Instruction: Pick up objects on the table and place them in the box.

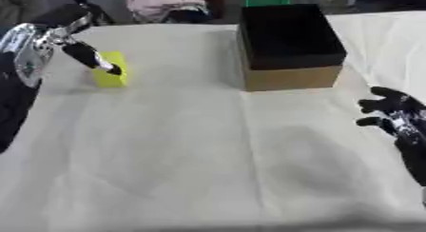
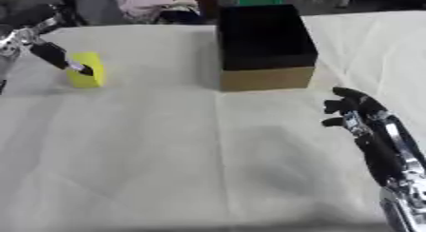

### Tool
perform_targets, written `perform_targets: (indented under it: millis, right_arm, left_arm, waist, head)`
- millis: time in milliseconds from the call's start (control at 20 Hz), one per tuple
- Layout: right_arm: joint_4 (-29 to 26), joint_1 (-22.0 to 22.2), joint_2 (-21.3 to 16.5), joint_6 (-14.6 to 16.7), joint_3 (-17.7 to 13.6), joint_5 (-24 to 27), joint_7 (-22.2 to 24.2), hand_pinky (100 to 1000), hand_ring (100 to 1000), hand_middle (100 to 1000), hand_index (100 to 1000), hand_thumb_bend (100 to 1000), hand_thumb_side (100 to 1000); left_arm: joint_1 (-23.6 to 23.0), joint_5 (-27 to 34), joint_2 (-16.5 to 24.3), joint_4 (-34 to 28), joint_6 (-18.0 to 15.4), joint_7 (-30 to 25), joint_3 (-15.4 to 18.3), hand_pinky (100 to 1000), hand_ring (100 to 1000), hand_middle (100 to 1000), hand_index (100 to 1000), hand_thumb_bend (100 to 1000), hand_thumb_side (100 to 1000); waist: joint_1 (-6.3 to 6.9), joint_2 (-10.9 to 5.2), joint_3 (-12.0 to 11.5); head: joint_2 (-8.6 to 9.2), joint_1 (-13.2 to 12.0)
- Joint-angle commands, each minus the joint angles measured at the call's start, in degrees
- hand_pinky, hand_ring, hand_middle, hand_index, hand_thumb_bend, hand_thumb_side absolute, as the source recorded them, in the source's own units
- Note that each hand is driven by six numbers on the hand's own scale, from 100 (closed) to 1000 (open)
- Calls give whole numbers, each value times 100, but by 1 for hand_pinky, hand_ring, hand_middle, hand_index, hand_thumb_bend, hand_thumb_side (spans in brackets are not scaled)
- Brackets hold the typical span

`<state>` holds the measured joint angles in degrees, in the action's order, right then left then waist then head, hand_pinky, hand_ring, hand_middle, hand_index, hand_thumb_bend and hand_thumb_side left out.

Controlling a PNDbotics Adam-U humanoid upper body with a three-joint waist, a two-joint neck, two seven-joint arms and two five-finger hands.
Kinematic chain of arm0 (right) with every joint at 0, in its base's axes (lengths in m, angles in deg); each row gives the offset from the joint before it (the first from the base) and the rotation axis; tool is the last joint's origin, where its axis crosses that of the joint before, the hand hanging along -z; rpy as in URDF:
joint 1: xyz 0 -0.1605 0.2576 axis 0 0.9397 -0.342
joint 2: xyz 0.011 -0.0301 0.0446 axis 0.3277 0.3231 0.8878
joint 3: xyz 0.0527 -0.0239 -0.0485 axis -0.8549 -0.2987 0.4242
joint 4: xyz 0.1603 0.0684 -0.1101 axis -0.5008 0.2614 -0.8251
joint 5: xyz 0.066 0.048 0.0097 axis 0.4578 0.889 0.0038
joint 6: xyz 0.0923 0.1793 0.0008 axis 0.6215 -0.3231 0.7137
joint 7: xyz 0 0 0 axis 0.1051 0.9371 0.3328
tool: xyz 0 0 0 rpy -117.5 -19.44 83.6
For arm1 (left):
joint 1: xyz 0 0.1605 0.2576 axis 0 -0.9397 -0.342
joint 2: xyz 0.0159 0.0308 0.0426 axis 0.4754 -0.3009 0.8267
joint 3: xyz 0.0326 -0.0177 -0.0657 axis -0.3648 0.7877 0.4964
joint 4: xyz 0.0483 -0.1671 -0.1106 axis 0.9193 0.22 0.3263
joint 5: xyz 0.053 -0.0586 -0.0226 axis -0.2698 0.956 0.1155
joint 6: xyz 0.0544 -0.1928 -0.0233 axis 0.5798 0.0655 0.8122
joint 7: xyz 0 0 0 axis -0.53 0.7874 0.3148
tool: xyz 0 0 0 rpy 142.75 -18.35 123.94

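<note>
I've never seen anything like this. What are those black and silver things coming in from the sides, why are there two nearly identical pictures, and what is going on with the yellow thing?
Those are the two arms of a humanoid robot that a person is driving. Both pictures come from a camera pair in its head, looking down at the table, so they show one moment from slightly different spots.

The left hand reaches to a yellow block on the far left of the white cloth; its fingers are at the block, but I cannot tell whether they have closed on it. The right hand hangs idle on the right, fingers relaxed, holding nothing.

The open box, black inside with brown cardboard sides, stands at the back. The block is meant to go into it.
</note>
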<state>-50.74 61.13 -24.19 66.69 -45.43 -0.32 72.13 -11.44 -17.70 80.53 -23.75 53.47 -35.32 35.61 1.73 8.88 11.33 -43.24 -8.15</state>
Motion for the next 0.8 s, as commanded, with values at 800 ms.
perform_targets:
  millis: [800]
  right_arm:
    - [-28, -57, -62, 15, 8, -1, 46, 641, 826, 561, 828, 100, 630]
  left_arm:
    - [106, -500, -1, 494, 120, 346, 219, 742, 723, 728, 782, 778, 163]
  waist:
    - [-7, -28, 58]
  head:
    - [52, -29]
